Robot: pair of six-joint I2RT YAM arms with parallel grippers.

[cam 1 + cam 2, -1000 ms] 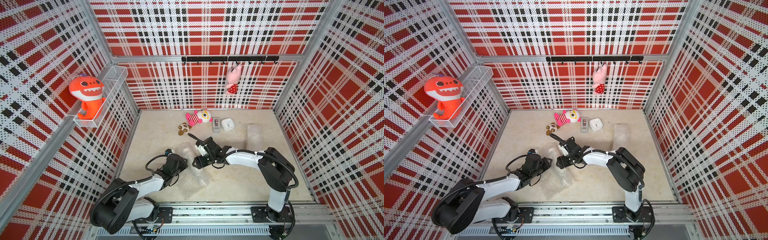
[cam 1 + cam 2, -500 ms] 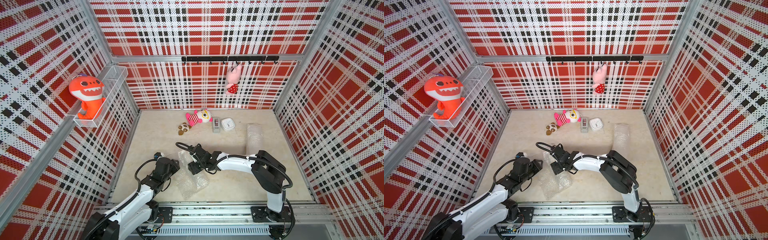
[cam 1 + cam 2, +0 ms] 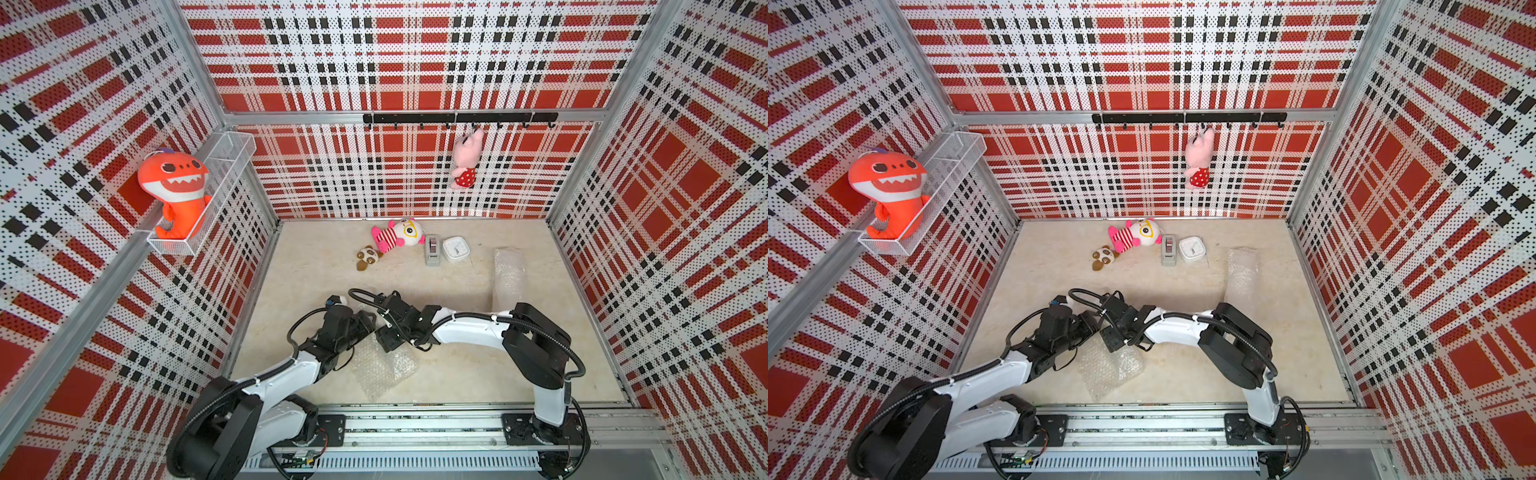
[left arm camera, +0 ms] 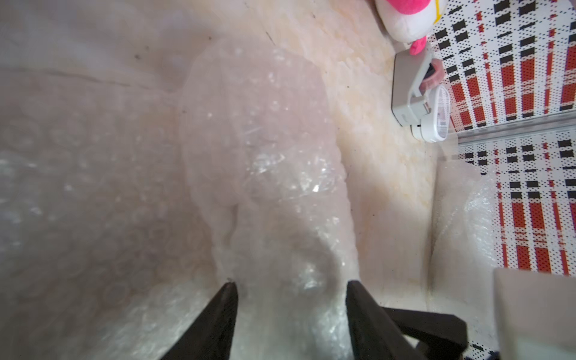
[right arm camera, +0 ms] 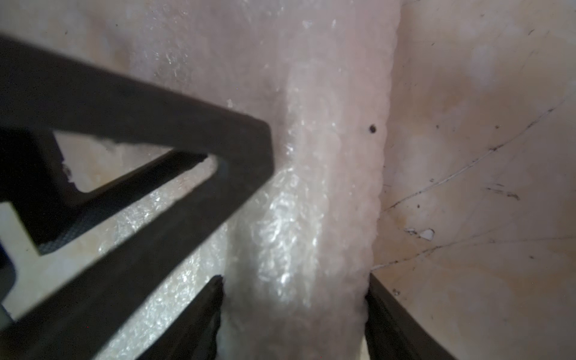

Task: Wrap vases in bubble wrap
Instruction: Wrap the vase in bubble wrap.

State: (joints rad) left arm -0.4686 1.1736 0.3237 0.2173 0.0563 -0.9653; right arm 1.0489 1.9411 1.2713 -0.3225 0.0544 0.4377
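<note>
Translucent, crinkly bubble-wrap roll (image 5: 305, 187) runs lengthwise ahead of the right claw (image 5: 294, 286), clamped between its jaws; the left claw (image 4: 290, 283) straddles it from the opposite side, grip indeterminate.

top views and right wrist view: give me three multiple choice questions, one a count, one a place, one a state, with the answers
1. How many plush toys lie on the floor?
A two
B one
C four

2. Where is the shark?
A on the floor
B in the wall basket
C nowhere in view

3. How do the right end effector's jaws stand?
A pressed together, empty
B wide apart over bare floor
C closed on either side of a bubble wrap roll

Answers:
1 A: in both top views, a striped plush and a small brown plush lie there.
2 B: it sits in the wire basket on the side wall.
3 C: the right wrist view shows the roll filling the gap between the jaws.
</note>
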